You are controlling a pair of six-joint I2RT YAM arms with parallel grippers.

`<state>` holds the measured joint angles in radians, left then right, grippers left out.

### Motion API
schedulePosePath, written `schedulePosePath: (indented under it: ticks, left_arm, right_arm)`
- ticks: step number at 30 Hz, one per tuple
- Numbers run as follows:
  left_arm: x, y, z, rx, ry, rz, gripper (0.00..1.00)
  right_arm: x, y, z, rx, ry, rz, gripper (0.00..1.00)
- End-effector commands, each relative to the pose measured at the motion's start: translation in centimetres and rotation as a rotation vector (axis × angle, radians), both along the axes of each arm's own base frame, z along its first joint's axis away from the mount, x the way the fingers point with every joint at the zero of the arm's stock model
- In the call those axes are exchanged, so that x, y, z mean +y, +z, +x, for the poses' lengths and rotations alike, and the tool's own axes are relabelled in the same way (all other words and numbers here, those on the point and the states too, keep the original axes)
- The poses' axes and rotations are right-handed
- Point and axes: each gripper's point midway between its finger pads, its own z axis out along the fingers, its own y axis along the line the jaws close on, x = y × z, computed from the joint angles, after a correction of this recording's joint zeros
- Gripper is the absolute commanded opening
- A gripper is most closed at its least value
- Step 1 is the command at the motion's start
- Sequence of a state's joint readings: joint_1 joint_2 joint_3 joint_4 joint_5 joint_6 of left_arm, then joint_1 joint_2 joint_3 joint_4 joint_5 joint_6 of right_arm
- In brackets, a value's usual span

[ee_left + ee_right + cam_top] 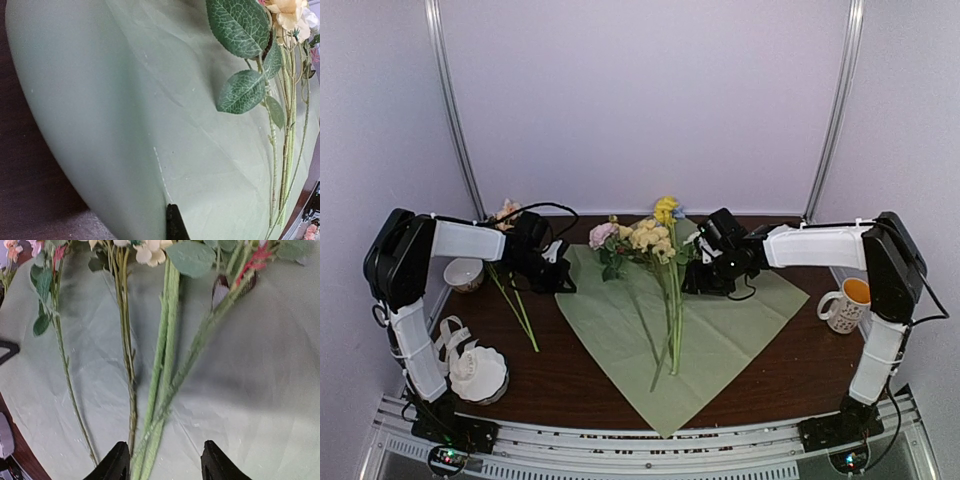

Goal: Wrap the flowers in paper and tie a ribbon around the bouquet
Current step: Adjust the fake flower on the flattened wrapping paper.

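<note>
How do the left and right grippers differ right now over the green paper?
The left gripper is shut; the right gripper is open. The left one sits at the left edge of the pale sage green paper sheet; the right one hangs over the long green flower stems. Both are low over the paper.

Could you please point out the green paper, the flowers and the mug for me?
Paper [735,330], top view, bare right half.
Flowers [650,238], top view, yellow blossoms.
Mug [841,313], top view, its outer wall.
</note>
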<state>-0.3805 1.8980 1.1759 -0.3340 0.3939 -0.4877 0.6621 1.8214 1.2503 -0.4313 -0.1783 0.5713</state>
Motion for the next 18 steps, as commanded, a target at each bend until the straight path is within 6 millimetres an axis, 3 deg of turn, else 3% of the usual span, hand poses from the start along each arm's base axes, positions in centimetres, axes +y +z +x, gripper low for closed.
schedulePosePath:
  ticks: [1, 8, 16, 18]
  left_arm:
    - [0.5, 1.4, 0.3, -0.053, -0.012, 0.018, 0.00]
    - [0.4, 1.4, 0.3, -0.057, -0.017, 0.015, 0.00]
    - [0.3, 1.4, 0.3, -0.058, -0.022, 0.011, 0.00]
    - [0.3, 1.4, 0.3, -0.058, -0.024, 0.009, 0.00]
  right_arm:
    - [1.5, -0.2, 3.7, -0.038, -0.098, 0.042, 0.51]
    - [1.7, -2.0, 5.0, -0.023, -0.127, 0.016, 0.46]
    - [1.4, -1.1, 5.3, -0.053, -0.150, 0.032, 0.03]
    - [1.4, -0.3, 5.4, -0.065, -0.152, 0.043, 0.00]
